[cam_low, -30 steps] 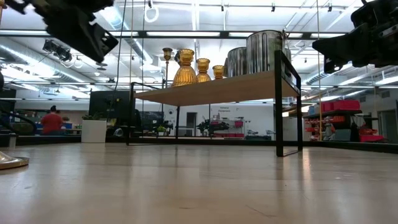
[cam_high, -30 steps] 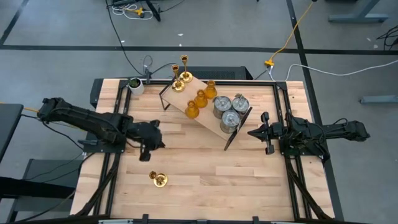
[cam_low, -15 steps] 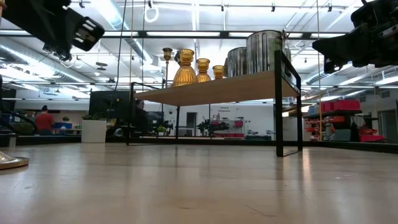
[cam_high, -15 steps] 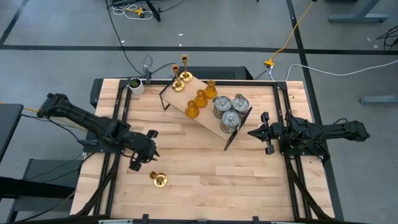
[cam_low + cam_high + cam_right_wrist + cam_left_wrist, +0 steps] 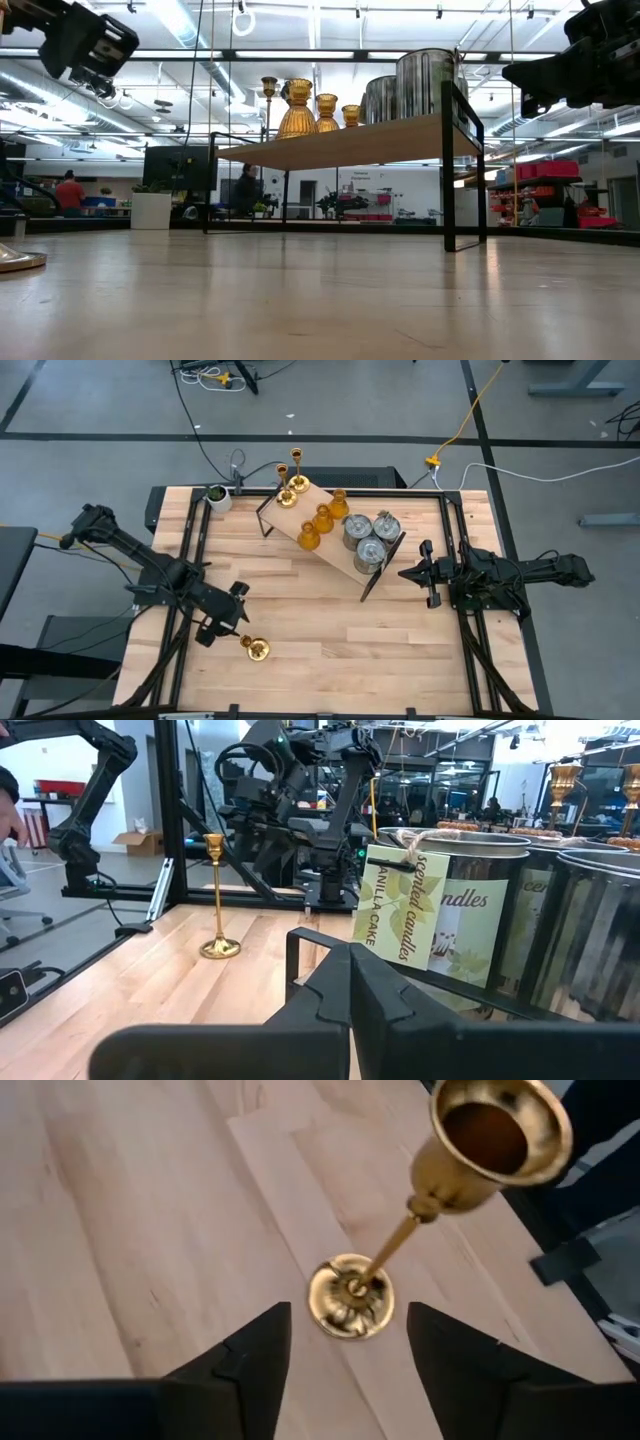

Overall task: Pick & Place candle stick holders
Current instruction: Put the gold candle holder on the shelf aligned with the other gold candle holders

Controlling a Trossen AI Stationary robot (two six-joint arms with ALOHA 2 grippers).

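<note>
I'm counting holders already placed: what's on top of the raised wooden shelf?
On the wooden shelf: two brass sticks, three amber glass holders and three silver cylinders. Anything under the shelf is hidden from above; the low view shows nothing beneath it.

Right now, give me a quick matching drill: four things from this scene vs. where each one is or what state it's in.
Things:
1. lone brass candlestick
2. amber glass holders
3. left gripper
4. right gripper

Places or states:
A. shut, beside the shelf's end
B. on the raised shelf, in a row
C. open, just above the brass stick
D. standing alone on the table, near the front-left

Pairs: 1-D, 2-B, 3-C, 4-A
</note>
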